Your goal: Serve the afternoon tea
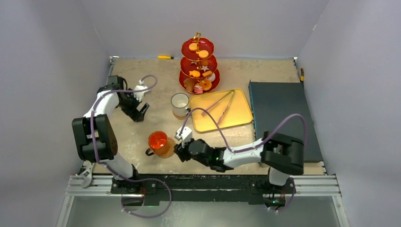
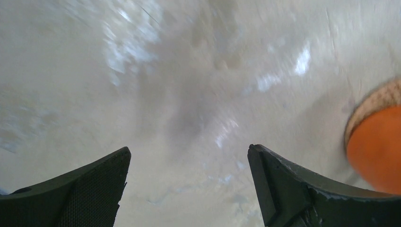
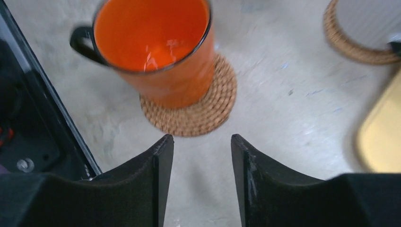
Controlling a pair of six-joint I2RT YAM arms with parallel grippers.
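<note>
Pastries (image 1: 204, 84) fill the red three-tier stand (image 1: 187, 53); orange mug (image 3: 156, 38) stands empty on its coaster (image 3: 208, 113). Left gripper (image 2: 188, 150) gapes wide, right gripper (image 3: 202, 139) half-parted, both empty.

The worktop (image 1: 265, 71) holds two mugs (image 1: 158, 142), two coasters (image 3: 203, 111), one three-tier stand (image 1: 181, 78), one yellow tray (image 1: 241, 113) and one pair of tongs (image 1: 226, 106).

Orange mug (image 2: 377, 149) cut by frame edge — blurred, white mug (image 3: 366, 21) cropped at top, pastries (image 1: 195, 74) too small to identify.
</note>
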